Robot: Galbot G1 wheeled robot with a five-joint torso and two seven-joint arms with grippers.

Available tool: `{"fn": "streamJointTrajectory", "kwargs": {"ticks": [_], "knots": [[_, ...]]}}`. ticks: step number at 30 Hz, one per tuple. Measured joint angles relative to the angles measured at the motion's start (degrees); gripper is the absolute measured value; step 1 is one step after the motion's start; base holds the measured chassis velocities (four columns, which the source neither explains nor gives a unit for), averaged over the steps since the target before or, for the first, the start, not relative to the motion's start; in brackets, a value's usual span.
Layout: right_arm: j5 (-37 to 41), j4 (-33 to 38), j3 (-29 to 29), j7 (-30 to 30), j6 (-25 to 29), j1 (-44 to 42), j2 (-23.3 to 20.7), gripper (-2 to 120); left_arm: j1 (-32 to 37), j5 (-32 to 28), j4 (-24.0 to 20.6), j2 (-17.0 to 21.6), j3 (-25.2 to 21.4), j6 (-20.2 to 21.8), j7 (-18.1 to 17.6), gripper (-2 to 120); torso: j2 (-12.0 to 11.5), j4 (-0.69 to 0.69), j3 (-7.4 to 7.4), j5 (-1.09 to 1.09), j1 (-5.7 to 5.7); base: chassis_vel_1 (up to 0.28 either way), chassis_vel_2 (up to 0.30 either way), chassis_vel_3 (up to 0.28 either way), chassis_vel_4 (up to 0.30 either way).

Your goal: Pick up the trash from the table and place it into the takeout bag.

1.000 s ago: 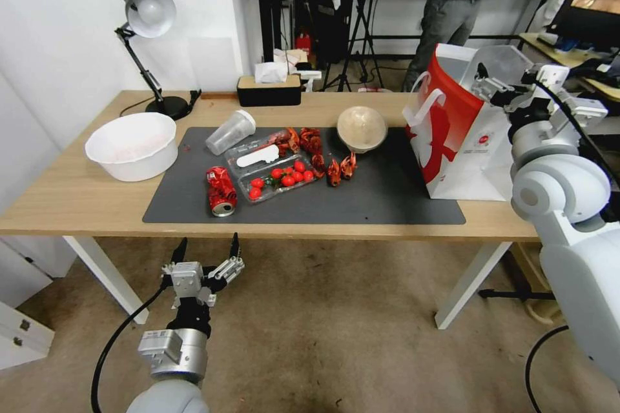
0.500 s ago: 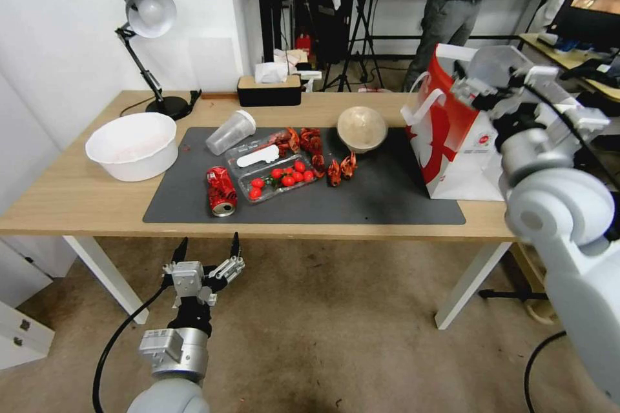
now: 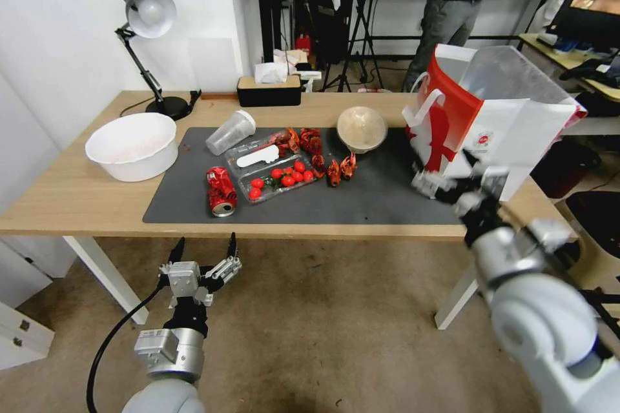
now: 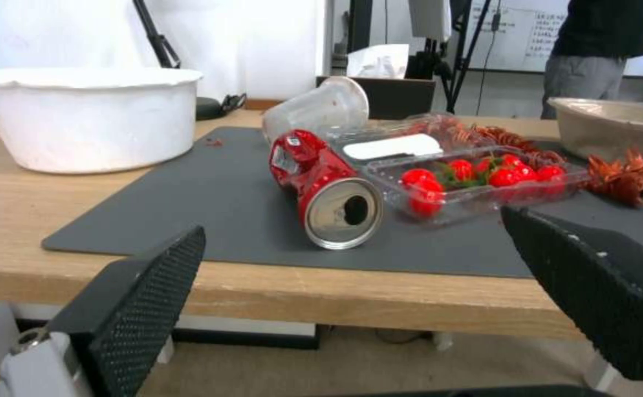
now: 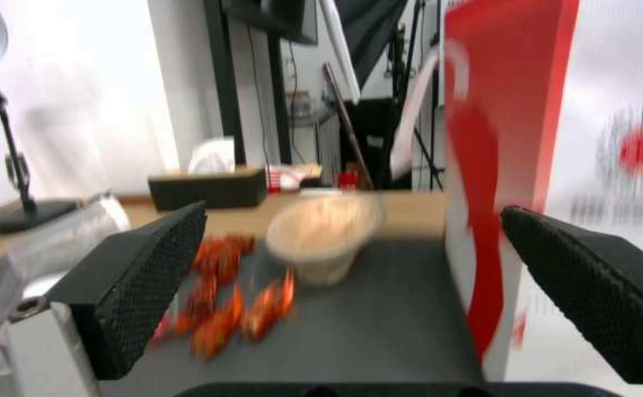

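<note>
Head view shows the crushed red can on the dark mat, left of the takeout bag; it looks light, dented and slippery, best pinched across its body. Both the left gripper and right gripper are spread, holding nothing; wood table beneath, cluttered room behind

My right gripper, fingers spread and empty, hovers above the mat with the takeout bag close on its right side. Ahead, bare dark mat lies open up to the beige bowl and red shell scraps. My left gripper is held open in front of the table edge, facing the crushed can.
</note>
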Motion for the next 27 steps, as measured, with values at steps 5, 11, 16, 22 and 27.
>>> {"fn": "streamJointTrajectory", "kwargs": {"ticks": [5,11,16,22,27], "knots": [[-2.3,-4.2,-0.7,-4.1,10.5,-5.9,2.4,100,0.1,-0.1,-0.1,0.0,0.3,-0.2,0.0,100,0.0,0.0,0.0,0.0,0.0,0.0,0.0,0.0,0.0],[-3.1,-7.5,-1.2,-6.6,17.5,-8.8,4.4,100,0.1,-0.1,-0.2,0.0,0.5,-0.2,0.1,100,0.0,0.0,0.0,-0.01,0.0,0.0,0.0,0.0,0.0],[-5.1,-10.1,-1.7,-7.1,20.2,-10.4,5.6,100,0.5,0.0,-0.4,-0.1,0.5,-0.4,0.1,100,0.0,0.01,0.0,-0.01,0.0,0.0,0.0,0.0,0.0],[-7.1,-11.3,-2.0,-7.3,21.4,-11.5,6.7,100,0.9,0.1,-0.6,0.1,0.5,-0.8,0.0,100,0.0,0.01,0.0,0.0,0.0,0.0,0.0,0.0,0.0],[-7.5,-11.4,-2.0,-7.3,21.7,-11.9,6.7,100,0.8,0.4,-1.1,0.2,0.5,-0.8,0.0,100,0.0,0.0,0.01,0.0,0.0,0.0,0.0,0.0,0.0]]}}
